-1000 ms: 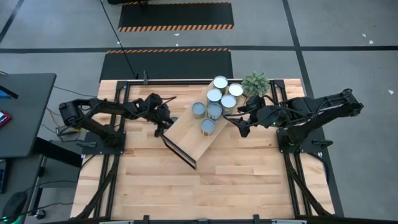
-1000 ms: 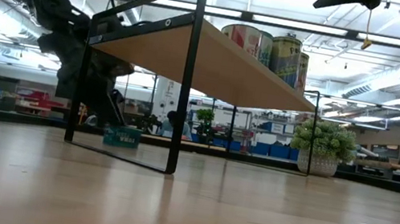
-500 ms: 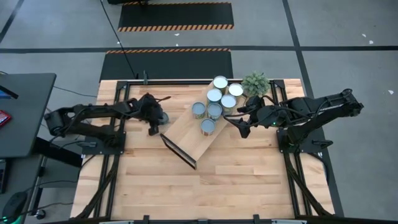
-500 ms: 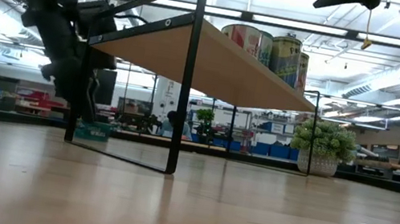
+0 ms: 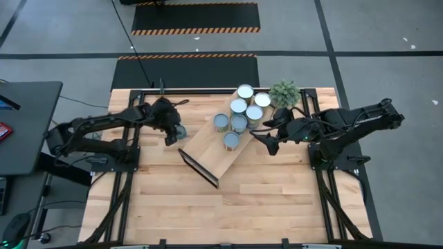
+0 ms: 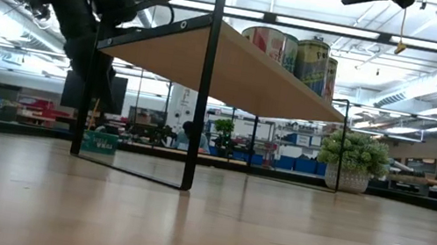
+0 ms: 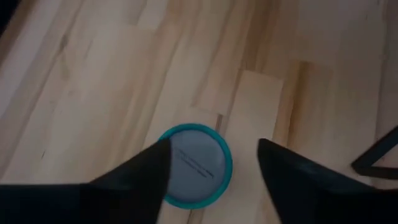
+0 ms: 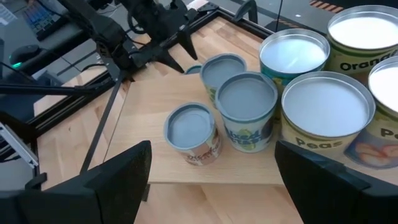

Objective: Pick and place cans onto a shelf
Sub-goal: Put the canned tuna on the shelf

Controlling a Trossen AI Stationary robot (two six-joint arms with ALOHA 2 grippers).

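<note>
A small can [image 7: 193,165] with a teal rim and a pale blue-grey top stands upright on the table, just off the shelf's left end [image 6: 99,143]. My left gripper [image 7: 213,146] hangs open right above it, one finger to each side, touching nothing [image 6: 101,94]. The light-wood shelf [image 5: 211,149], with dark end frames, lies slanted across the table's middle. Several cans [image 5: 239,114] stand on its far end [image 8: 245,109]. My right gripper [image 5: 268,143] hovers open in the air at the shelf's right side, near those cans.
A small green potted plant [image 5: 284,92] [image 6: 356,159] stands at the table's far edge, right behind the cans on the shelf. The shelf's near dark end frame [image 5: 199,166] stands upright on the table. Bare slatted tabletop [image 5: 228,207] stretches toward the near edge.
My left gripper first slid the teal-rimmed can a little toward the table's left, away from the shelf's end frame. It then let go and rose straight above the can, tipping steeper. The can stays standing on the table.
</note>
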